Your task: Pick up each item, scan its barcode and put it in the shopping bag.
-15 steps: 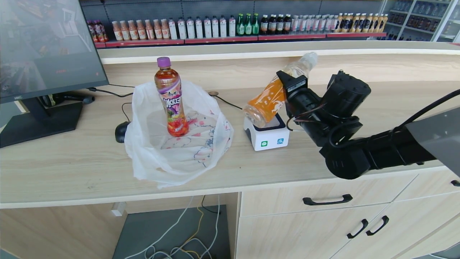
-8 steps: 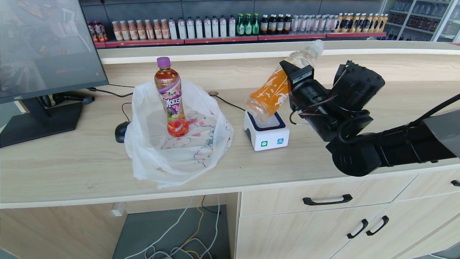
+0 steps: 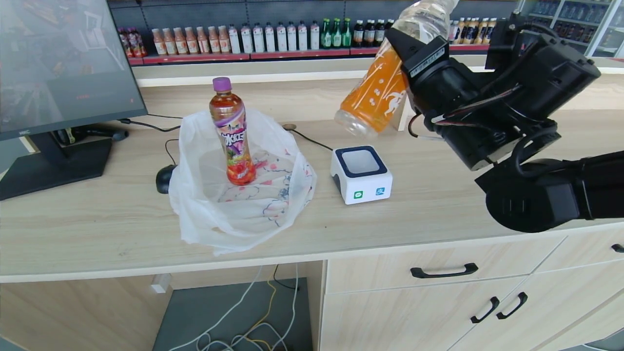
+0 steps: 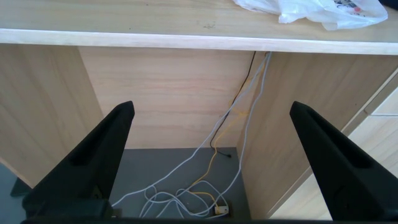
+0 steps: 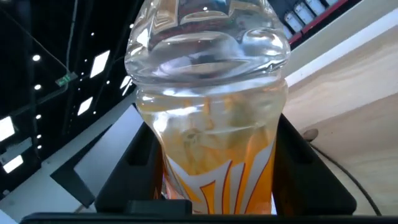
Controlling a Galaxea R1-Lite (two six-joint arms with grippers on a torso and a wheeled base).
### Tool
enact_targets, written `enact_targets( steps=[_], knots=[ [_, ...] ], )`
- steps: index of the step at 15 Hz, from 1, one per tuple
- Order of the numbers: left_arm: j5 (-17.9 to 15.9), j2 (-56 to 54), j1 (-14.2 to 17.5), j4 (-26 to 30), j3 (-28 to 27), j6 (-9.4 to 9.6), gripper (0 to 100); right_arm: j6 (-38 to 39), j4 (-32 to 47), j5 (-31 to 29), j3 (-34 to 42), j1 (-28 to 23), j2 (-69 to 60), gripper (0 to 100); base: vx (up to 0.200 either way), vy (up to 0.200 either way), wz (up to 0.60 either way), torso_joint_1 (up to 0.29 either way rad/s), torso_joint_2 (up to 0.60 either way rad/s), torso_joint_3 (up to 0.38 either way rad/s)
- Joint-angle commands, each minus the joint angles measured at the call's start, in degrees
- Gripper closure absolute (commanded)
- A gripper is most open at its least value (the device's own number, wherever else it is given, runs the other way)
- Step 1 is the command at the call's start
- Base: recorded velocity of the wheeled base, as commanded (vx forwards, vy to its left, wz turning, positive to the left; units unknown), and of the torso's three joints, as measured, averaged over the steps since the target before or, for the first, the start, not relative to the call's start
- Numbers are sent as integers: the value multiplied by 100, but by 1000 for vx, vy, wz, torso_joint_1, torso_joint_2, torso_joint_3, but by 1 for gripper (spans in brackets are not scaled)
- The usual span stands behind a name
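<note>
Right tool (image 3: 402, 53), clamped on the orange bottle (image 3: 375, 95) at the upper end of its label, one finger on each side. This bottle hangs tilted in the air over the table (image 3: 97, 229), base down and neck up, above the scanner (image 3: 360, 174) and apart from it. In the right wrist view the same bottle (image 5: 211, 143) sits between the two dark fingers of the right tool (image 5: 214, 183), clear shoulder nearest the camera and orange label below.

Left tool (image 4: 211, 162), fingers wide apart and holding nothing, below the table's front edge (image 4: 124, 31), facing the wooden panel under it and loose cables (image 4: 205, 180) on the floor.

Scanner: white box with a dark-rimmed window facing up, near the middle of the table. Bag (image 3: 234, 204): white, mouth open, beside the scanner toward the left edge, reaching close to the front edge; one fold (image 4: 317, 9) shows in the left wrist view. A purple-capped bottle (image 3: 232, 141) stands upright inside the bag. Mouse (image 3: 163, 179): touching the bag's left side. Monitor (image 3: 58, 63): at the far left corner.
</note>
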Motion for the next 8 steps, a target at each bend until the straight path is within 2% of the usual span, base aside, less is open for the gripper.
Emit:
enact_targets(
  steps=[1,4,8],
  knots=[
    [1,-2,1,-4,0,0,0,-345,2,-10,164,156,-315,100,0,0,0,0,0,0],
    [1,-2,1,-4,0,0,0,-1645,-33,-36,410,174,-464,100,0,0,0,0,0,0],
    [1,-2,1,-4,0,0,0,-2744,-59,-63,437,191,-464,100,0,0,0,0,0,0]
  ],
)
